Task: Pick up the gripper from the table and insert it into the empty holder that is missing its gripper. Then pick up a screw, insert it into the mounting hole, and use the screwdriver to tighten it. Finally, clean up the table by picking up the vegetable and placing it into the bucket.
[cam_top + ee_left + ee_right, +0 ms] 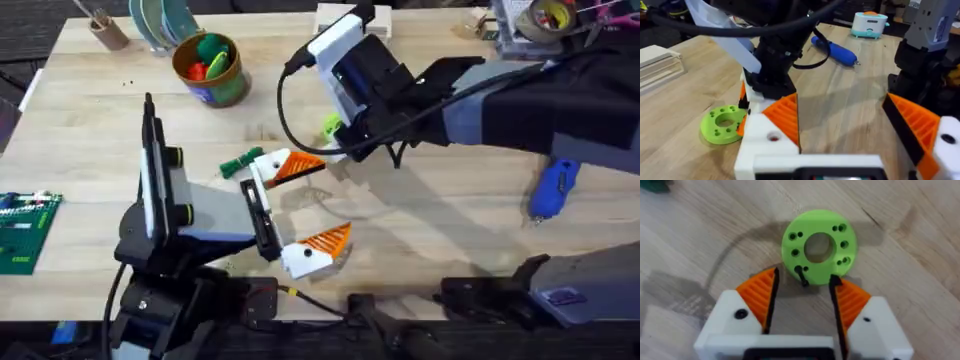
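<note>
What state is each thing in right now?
left gripper: fingers open wide, holding nothing.
right gripper: fingers open, either side of the screw.
screw: at the lime-green disc's rim, not gripped.
screwdriver: lying on the table, apart from both arms.
vegetable: on the table, not in the bucket.
bucket: upright, toys inside.

A small black screw [801, 275] stands tilted between the right claw's [805, 278] spread fingertips. The blue screwdriver [553, 188] lies flat, well apart from that claw. The dark green vegetable [240, 163] lies just beside the left claw [300, 208]; the yellow-rimmed bucket [210, 68] stands upright beyond.
</note>
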You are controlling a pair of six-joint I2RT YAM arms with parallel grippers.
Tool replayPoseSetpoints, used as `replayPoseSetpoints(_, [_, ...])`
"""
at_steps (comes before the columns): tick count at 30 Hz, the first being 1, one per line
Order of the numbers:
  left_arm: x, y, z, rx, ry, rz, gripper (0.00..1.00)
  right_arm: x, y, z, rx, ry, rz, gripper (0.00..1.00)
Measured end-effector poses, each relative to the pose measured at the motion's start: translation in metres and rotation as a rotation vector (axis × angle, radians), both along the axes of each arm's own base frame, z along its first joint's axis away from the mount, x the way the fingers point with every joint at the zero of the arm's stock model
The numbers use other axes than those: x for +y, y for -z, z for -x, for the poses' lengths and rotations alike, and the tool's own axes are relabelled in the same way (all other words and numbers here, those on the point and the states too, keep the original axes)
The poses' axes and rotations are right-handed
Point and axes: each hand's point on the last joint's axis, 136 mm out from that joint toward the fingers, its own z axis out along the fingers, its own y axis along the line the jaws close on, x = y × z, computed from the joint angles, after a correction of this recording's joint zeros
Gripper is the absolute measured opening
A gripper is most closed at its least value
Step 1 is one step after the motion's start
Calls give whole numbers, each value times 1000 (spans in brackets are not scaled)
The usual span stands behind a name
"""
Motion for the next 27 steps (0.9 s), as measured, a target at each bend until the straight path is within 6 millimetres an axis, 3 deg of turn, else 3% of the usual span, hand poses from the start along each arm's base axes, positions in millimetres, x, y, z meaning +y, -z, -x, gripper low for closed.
replayPoseSetpoints(8, [0, 0, 0, 0, 0, 0, 993, 0, 0, 0, 3, 13, -5, 462])
replayPoseSetpoints(27, [0, 0, 0, 0, 0, 0, 993, 0, 1, 0, 6, 17, -7, 411])
